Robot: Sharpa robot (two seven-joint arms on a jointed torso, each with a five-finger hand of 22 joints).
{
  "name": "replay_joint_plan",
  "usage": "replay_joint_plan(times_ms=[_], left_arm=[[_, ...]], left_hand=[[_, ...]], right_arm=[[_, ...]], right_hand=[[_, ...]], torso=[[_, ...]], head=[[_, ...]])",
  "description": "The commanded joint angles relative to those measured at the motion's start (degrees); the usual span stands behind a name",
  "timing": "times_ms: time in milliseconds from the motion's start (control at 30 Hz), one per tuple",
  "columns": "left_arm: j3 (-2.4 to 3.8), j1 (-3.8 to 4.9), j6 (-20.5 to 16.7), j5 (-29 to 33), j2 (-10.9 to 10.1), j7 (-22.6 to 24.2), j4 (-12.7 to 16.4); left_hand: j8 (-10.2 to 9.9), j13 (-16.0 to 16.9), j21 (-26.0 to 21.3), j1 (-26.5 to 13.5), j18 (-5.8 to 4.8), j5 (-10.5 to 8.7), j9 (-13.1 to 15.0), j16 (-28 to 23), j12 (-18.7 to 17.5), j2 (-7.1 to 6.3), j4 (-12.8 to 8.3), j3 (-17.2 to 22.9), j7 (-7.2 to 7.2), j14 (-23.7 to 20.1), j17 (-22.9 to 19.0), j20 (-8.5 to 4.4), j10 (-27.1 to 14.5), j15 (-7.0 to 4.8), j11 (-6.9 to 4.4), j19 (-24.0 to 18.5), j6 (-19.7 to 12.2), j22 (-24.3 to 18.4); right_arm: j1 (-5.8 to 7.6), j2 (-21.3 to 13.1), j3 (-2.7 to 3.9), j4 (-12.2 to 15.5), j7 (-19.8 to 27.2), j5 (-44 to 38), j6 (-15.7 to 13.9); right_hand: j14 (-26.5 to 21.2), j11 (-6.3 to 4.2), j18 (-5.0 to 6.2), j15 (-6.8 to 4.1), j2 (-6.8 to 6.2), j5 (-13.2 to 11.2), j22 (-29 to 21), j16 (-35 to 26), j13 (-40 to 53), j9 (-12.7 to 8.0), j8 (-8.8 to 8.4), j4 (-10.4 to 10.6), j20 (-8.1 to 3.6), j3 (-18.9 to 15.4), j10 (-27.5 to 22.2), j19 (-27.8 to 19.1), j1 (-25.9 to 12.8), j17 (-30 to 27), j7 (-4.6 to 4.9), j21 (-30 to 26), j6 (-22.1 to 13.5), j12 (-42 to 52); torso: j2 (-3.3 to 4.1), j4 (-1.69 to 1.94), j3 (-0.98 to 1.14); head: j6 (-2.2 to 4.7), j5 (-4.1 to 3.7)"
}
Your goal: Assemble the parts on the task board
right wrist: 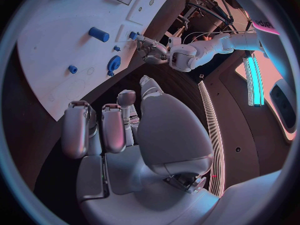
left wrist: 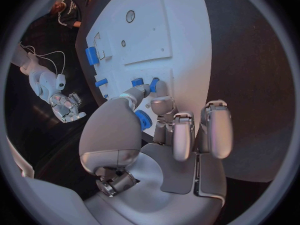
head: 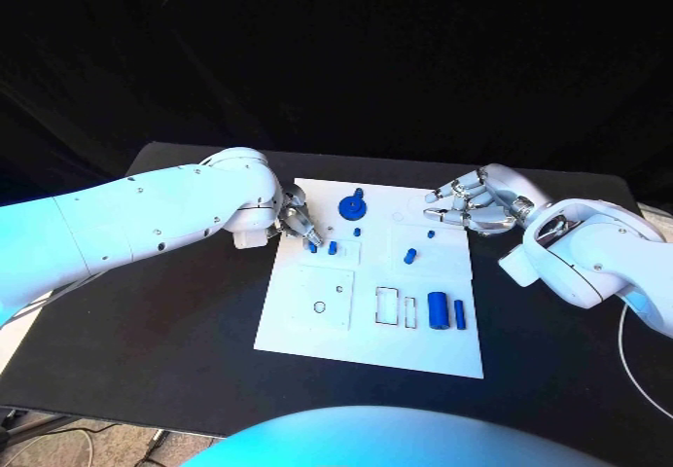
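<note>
The white task board [head: 316,326] lies in the middle of the table. My left hand [head: 288,222] [left wrist: 169,120] reaches over its far left part, and its thumb and a fingertip hover above a small blue part [head: 311,246] [left wrist: 153,84] standing on the board. A second small blue part [head: 333,248] [left wrist: 137,81] stands just beside it. A round blue part [head: 354,205] sits at the board's far edge. My right hand [head: 470,207] [right wrist: 119,130] hovers over the far right corner, fingers loosely spread, holding nothing.
A blue peg [head: 409,256] lies mid-board. A thick blue cylinder [head: 438,311] and a thin blue bar [head: 459,312] lie near the right edge, next to two rectangular slots [head: 386,305]. Black table [head: 168,331] surrounds the board.
</note>
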Motion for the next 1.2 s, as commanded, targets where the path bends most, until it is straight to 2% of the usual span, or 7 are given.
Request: replay_joint_plan(times_ms=[33,467,500,633,700,1067,1200], left_arm=[[-0.09,-0.12,0.59,-0.76,0.03,-0.77,-0.22],[0.04,-0.12,-0.19,-1.25,-0.22,-0.84,-0.05],[0.09,-0.12,-0.36,-1.27,-0.28,-0.83,0.02],[0.23,-0.13,-1.17,-1.32,-0.58,-0.79,0.28],[0.27,-0.13,-1.64,-1.33,-0.76,-0.78,0.43],[0.66,-0.05,-10.75,5.91,-2.57,2.27,1.59],[0.72,-0.01,-15.54,12.65,-3.18,7.38,1.60]], left_hand=[[-0.36,0.06,0.17,-0.51,-0.75,0.16,-0.13,0.17,0.25,0.10,0.26,-0.85,0.24,5.92,15.08,-0.44,0.05,-0.44,0.02,3.15,0.30,10.28],[-1.16,0.54,-0.09,-0.78,-0.72,-0.76,-0.59,0.17,0.35,0.30,1.97,-7.24,0.20,5.92,15.08,-0.49,-0.03,-0.51,0.00,3.09,0.98,10.28],[-1.20,0.55,-0.10,-0.97,-0.71,-2.21,-0.61,0.17,0.34,0.33,2.27,-7.99,0.26,5.92,15.08,-0.51,-0.04,-0.47,0.01,3.09,1.10,10.28],[-1.52,0.99,-0.12,-1.46,-0.72,-14.16,-0.80,0.17,0.60,1.00,4.13,-12.01,0.40,5.92,15.08,-0.46,0.03,-0.39,0.12,3.12,1.50,10.35],[-1.67,1.15,-0.09,-1.32,-0.73,-16.35,-0.88,0.17,0.69,1.33,4.85,-13.46,0.47,5.92,15.08,-0.43,0.03,-0.36,0.18,3.15,1.57,10.40],[-2.63,-0.54,-1.54,0.00,-0.42,-17.55,-1.15,0.17,-1.08,1.65,8.22,-20.22,1.14,5.92,15.08,-0.32,-1.75,-0.18,0.66,2.75,0.16,9.76],[-3.88,-8.39,-6.23,2.01,0.55,-17.32,-1.57,0.17,-7.94,2.14,10.30,-23.70,2.27,5.92,15.08,0.19,-6.66,0.39,1.73,1.12,-2.49,7.39]], right_arm=[[-0.04,0.01,0.00,0.13,0.56,-0.10,0.05],[-0.04,-0.02,0.00,0.09,0.61,-0.10,0.02],[-0.04,-0.01,0.00,0.07,0.63,-0.10,0.02],[-0.05,0.06,0.00,0.01,0.67,-0.10,0.04],[-0.05,0.08,0.00,-0.02,0.68,-0.10,0.05],[-0.10,0.20,0.00,-0.18,0.71,-0.10,0.11],[-0.12,0.20,0.00,-0.22,0.72,-0.10,0.12]], right_hand=[[2.37,-0.10,1.14,0.13,0.02,0.24,-0.06,-0.39,-0.11,0.05,0.12,-0.15,0.09,-0.11,-0.43,-0.48,0.48,0.21,0.21,-0.20,-0.12,-0.26],[2.35,-0.10,1.14,0.13,-0.02,0.25,-0.09,-0.43,-0.17,0.05,0.12,-0.41,0.10,-0.10,-0.50,-0.49,0.90,0.20,0.22,-0.24,-0.16,-0.29],[2.35,-0.10,1.14,0.13,-0.02,0.25,-0.09,-0.43,-0.17,0.05,0.12,-0.41,0.10,-0.10,-0.50,-0.49,0.90,0.20,0.22,-0.24,-0.16,-0.29],[2.35,-0.10,1.14,0.13,-0.02,0.25,-0.09,-0.43,-0.17,0.05,0.12,-0.41,0.10,-0.10,-0.50,-0.49,0.90,0.20,0.22,-0.24,-0.16,-0.29],[2.35,-0.10,1.14,0.13,-0.02,0.25,-0.09,-0.43,-0.17,0.05,0.12,-0.41,0.10,-0.10,-0.50,-0.49,0.90,0.20,0.22,-0.24,-0.16,-0.29],[2.35,-0.09,1.14,0.14,-0.02,0.26,-0.09,-0.44,-0.21,0.04,0.11,-0.50,0.10,-0.10,-0.52,-0.50,1.05,0.21,0.23,-0.25,-0.17,-0.31],[2.35,-0.09,1.14,0.14,-0.02,0.26,-0.09,-0.44,-0.21,0.04,0.11,-0.50,0.10,-0.10,-0.52,-0.50,1.05,0.21,0.23,-0.25,-0.17,-0.31]], torso=[[-0.01,0.00,-0.01],[-0.02,0.00,-0.05],[-0.02,0.00,-0.06],[0.00,-0.04,-0.08],[-0.02,0.00,-0.09],[-0.01,0.10,-0.05],[-0.02,0.04,-0.07]], head=[[-0.09,-0.02],[-0.08,-0.13],[-0.07,-0.13],[-0.02,-0.21],[-0.01,-0.22],[0.00,-0.29],[-0.01,-0.35]])
